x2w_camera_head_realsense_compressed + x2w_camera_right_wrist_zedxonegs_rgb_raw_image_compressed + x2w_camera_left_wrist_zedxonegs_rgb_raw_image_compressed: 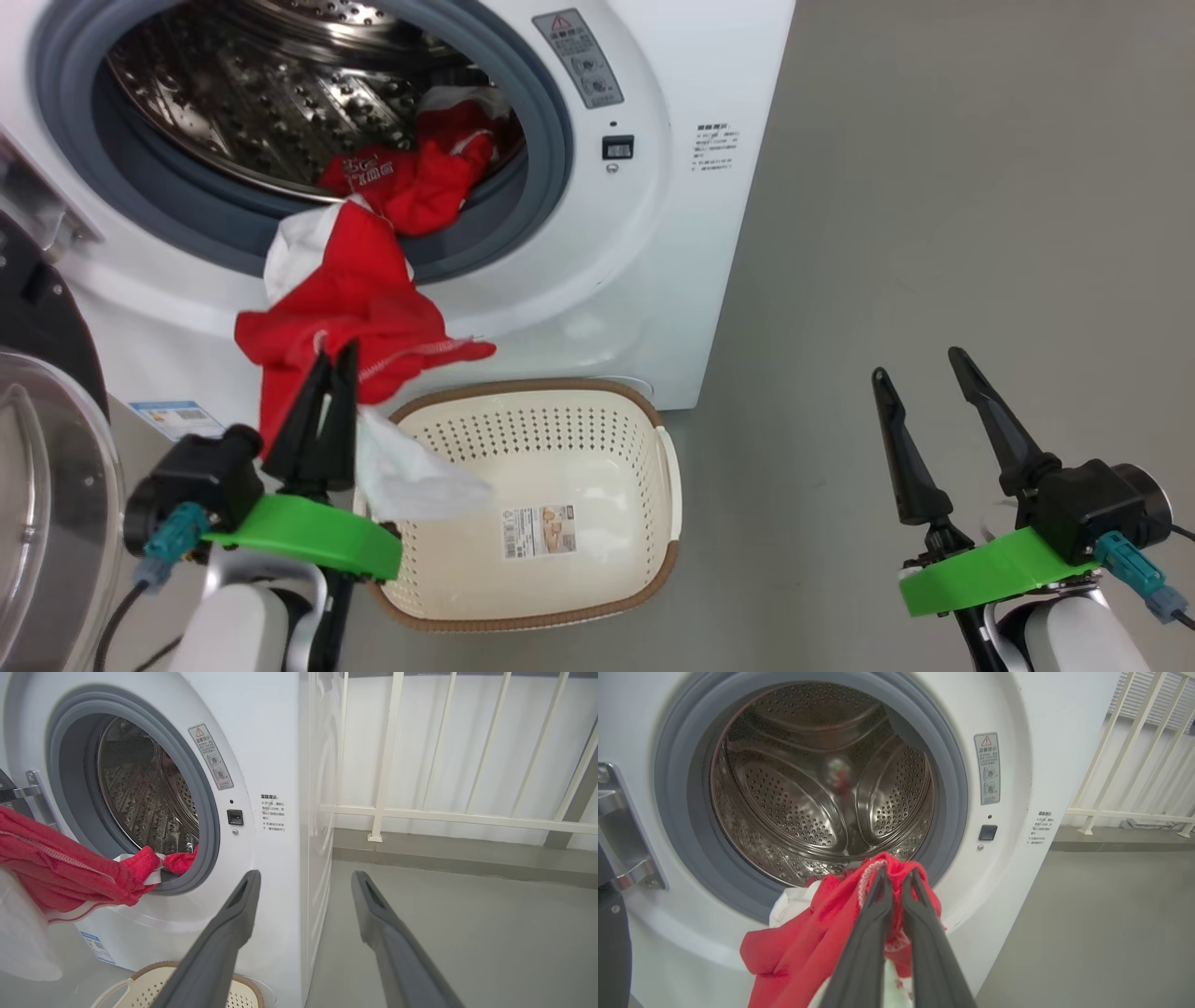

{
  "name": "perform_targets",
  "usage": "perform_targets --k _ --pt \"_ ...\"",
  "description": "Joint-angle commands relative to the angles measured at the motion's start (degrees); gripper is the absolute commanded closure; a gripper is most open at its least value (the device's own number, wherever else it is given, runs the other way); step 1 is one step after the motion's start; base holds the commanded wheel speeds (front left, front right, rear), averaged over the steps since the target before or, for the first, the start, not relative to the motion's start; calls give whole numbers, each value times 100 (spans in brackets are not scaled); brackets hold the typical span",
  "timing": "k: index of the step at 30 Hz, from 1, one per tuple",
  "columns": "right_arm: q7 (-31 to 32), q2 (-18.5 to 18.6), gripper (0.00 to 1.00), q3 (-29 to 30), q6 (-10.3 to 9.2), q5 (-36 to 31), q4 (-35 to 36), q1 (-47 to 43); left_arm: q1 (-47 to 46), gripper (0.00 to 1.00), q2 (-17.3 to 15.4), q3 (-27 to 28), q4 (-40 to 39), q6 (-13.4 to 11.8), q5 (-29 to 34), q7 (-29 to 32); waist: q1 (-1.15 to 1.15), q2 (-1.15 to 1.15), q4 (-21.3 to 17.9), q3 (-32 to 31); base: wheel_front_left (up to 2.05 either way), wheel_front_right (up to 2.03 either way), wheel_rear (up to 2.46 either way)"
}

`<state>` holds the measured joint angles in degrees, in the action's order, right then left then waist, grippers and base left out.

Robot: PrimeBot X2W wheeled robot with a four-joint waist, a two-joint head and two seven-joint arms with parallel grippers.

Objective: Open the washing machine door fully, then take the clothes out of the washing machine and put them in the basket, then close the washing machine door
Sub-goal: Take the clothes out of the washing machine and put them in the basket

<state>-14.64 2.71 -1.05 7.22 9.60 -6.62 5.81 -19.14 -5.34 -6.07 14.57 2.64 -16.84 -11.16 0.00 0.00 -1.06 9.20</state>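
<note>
The white washing machine stands with its porthole uncovered and its door swung out at the far left. Red clothes with white trim trail from the steel drum over the grey gasket. My left gripper is shut on that red fabric, just above the left rim of the cream basket. In the left wrist view the fingers pinch the clothes before the drum. More red cloth lies inside the drum. My right gripper stands open over the floor, holding nothing.
The basket sits on the grey floor against the machine's front, with a paper label inside. A white cloth piece hangs over its left rim. A white railing runs behind the machine's right side. Open floor lies to the right.
</note>
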Motion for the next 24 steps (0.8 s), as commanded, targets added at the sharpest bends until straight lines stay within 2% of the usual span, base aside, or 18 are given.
perform_targets --k 1,9,15,19,24 --pt "-36 17 0 -145 26 17 141 62 -51 100 -89 165 -93 31 -54 -3 0 0 -18 48 0 0 0" --pt "-36 17 0 -237 26 31 163 259 -430 100 -29 -84 1097 301 -238 -175 0 0 -174 428 0 0 0" --pt "-36 17 0 -325 26 71 171 385 -874 100 68 -355 2077 408 -299 -312 0 0 -269 763 0 0 0" --pt "-36 17 0 -381 26 90 151 486 -1205 100 97 -594 2710 411 -109 -350 0 0 -331 948 0 0 0" --pt "-36 17 0 -539 26 208 303 617 -1532 100 140 -651 3689 289 -63 -364 0 0 -478 1097 0 0 0"
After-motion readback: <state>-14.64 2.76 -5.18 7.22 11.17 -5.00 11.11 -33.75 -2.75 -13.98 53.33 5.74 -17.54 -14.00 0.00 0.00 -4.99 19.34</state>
